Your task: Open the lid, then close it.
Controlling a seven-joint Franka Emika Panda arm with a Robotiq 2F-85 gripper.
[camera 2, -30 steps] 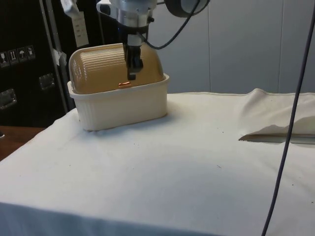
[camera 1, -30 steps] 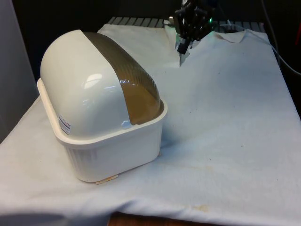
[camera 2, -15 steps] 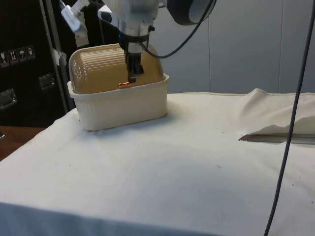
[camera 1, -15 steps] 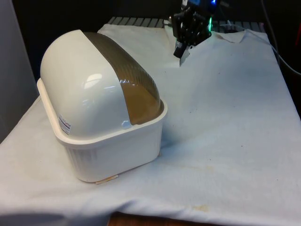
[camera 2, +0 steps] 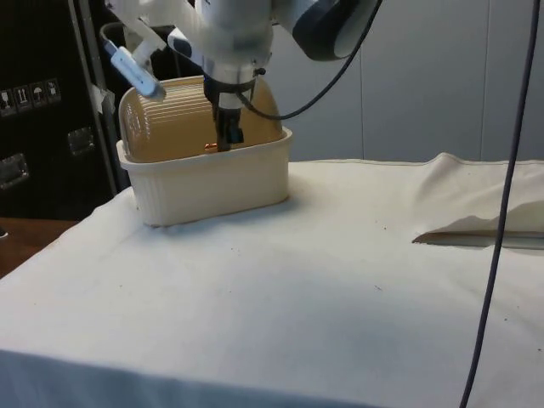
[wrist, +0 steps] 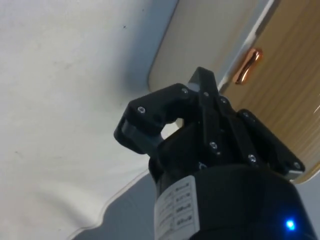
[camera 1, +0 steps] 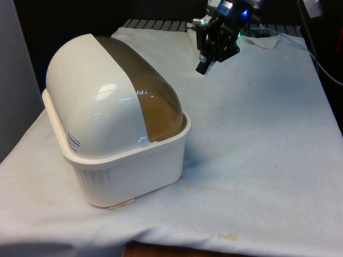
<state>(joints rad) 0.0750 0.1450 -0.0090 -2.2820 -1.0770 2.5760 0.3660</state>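
Hovering just in front of a cream bread box (camera 1: 115,144), the robot's black tool (camera 2: 228,136) points down toward the small copper handle (wrist: 248,66) on the box's translucent brown roll-top lid (camera 2: 191,119), with its fingers drawn together in the wrist view and gripping nothing. The box stands on the white-clothed desk (camera 1: 257,139) at the front view's left, its opaque domed back turned to that camera and its lid fully down over the ribbed base (camera 2: 212,183); the handle sits at the lid's lower edge, just above the rim. In the side view the fingertips hang level with the handle and appear to overlap it, though contact cannot be confirmed; in the wrist view the handle lies a little beyond the fingertips and off to one side. The opening step looks barely begun, with the lid not yet lifted. To do it well, the tool would likely need to catch the handle from beneath or spread to pinch it, then follow the lid's curved track up and back instead of pulling straight, since a straight pull could slip off the small handle or drag the light box across the cloth.
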